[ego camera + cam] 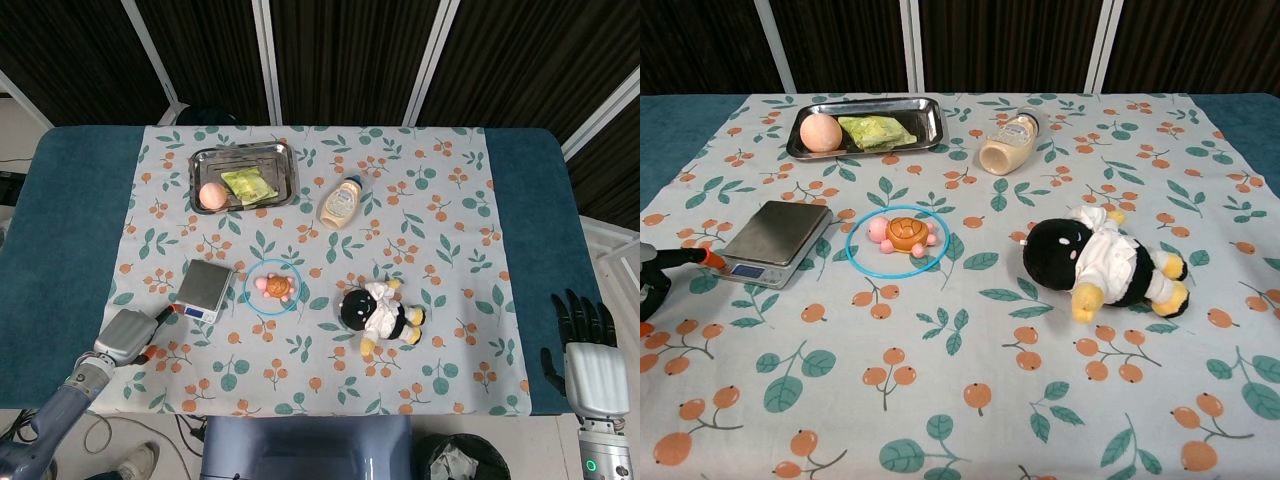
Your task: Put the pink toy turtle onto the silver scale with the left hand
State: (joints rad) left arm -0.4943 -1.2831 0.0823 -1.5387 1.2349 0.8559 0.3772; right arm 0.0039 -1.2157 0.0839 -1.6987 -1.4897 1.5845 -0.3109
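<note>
The pink toy turtle (275,288) with an orange shell lies inside a blue ring (250,298) near the middle of the cloth; the chest view shows the turtle (902,235) too. Left of it sits the silver scale (203,290), turned askew, seen in the chest view as scale (772,242). My left hand (125,337) lies low at the scale's near left corner and holds nothing. In the chest view the left hand (660,275) shows at the frame's left edge, an orange-tipped finger reaching the scale's corner. My right hand (590,352) is held above the table's right edge, fingers spread.
A metal tray (281,150) at the back left holds a peach-coloured ball (211,195) and a green packet (250,185). A cream squeeze bottle (340,203) lies right of it. A black plush toy (380,313) in white clothing lies right of the turtle.
</note>
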